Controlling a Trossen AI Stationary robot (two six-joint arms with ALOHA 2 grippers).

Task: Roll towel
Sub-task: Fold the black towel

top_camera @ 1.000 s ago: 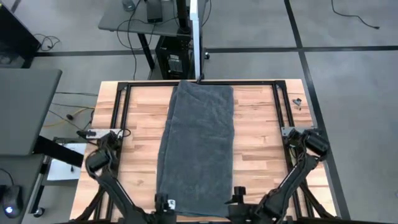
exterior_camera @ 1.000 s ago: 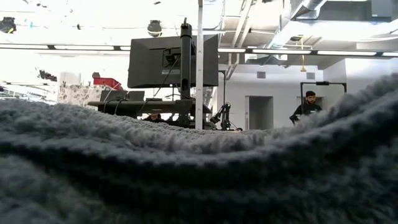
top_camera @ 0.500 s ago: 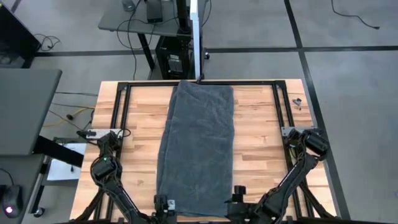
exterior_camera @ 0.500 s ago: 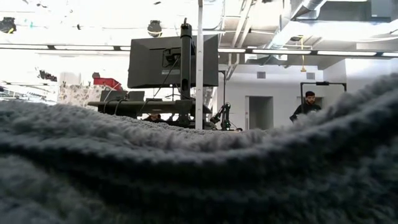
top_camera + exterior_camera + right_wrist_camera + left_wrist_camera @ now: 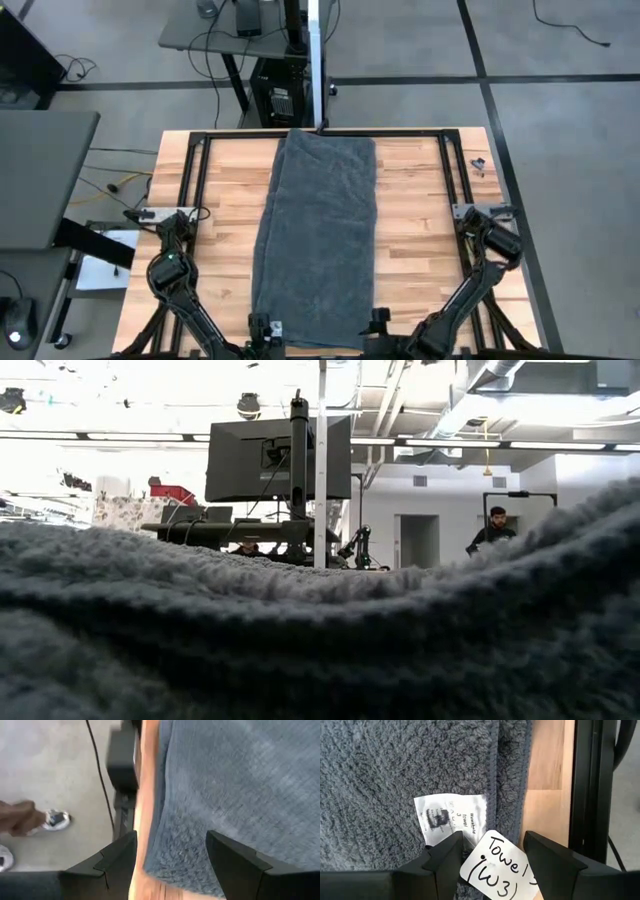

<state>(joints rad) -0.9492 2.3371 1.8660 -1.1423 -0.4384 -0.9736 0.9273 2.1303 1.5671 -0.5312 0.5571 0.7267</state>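
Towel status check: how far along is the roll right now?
Nothing is rolled yet: the towel lies flat, spread lengthwise down the table. In hand: the left gripper and right gripper sit at its near edge, jaws open, one over each corner; the left one is over the white tag. Left to do: grasp the edge and roll the whole length.

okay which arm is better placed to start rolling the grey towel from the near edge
Neither clearly. The left gripper hangs open over the dark grey terry-cloth towel's near corner at its white tag; the right gripper hangs open over the opposite near corner. Probably both grip together.
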